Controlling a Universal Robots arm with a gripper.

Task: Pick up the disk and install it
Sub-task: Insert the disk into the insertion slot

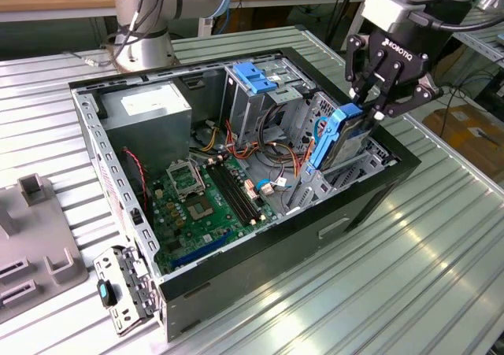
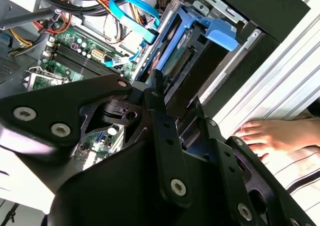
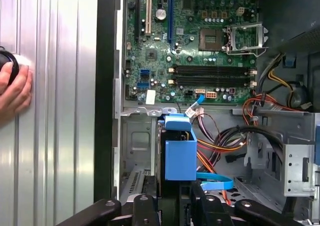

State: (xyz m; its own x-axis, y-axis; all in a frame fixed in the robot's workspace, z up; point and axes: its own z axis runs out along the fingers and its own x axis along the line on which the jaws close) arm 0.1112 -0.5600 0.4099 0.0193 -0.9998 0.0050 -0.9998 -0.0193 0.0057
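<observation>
Watching the exterior view, I saw the gripper (image 1: 364, 107) poised over the end of the open computer case (image 1: 260, 257) at the exterior view's right, its fingers drawn in against the upper end of the disk (image 1: 337, 138) and gripping it from both sides. The disk stood on edge and tilted, its light-blue carrier uppermost and its lower part down inside the bay by the case wall, just beside the metal drive cage (image 1: 260, 95) with the blue latch on top. In the first wrist view the gripper (image 3: 175, 208) had its two dark fingers (image 3: 145, 211) pressed on either flank of the disk (image 3: 180, 153), with the motherboard (image 3: 195, 50) lying flat beyond it and a blue cable (image 3: 215, 182) curling just beside the carrier. The second wrist view showed the disk (image 2: 182, 55) ahead of the fingertips, and a person's hand (image 2: 267, 135) resting on the ribbed metal table (image 2: 280, 80) outside the case.
</observation>
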